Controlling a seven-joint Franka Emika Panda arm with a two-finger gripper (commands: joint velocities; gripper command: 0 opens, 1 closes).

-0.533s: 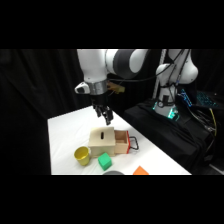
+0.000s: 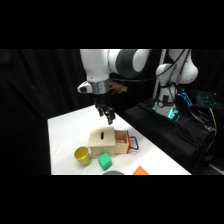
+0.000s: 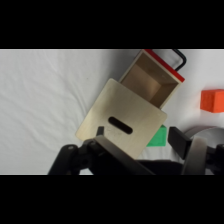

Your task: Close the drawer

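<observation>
Side view, drawer: one; pulled out of the pale wooden box toward picture right, long axis running left to right across the table; orange-brown inside exposed.
Side view, handle: one black wire loop on the drawer's outer end, pointing right, away from the box.
Side view, gripper: one; hangs above the box's slotted top, clear of it; fingers point down and hold nothing; how far apart they stand cannot be told in this view.
Side view, other items: one yellow cup left of the box front; one green block just in front of the box; one orange piece at the lower edge.
Wrist view, drawer: extends from the box toward the upper right; red front edge and black wire handle at the far end.
Wrist view, slot: one dark oval in the box top, seen more plainly here.
Wrist view, gripper: fingers spread apart, empty, above the box's near edge.
Wrist view, other items: one green block beside the box; one orange block at the right edge; cup outside this view.
</observation>
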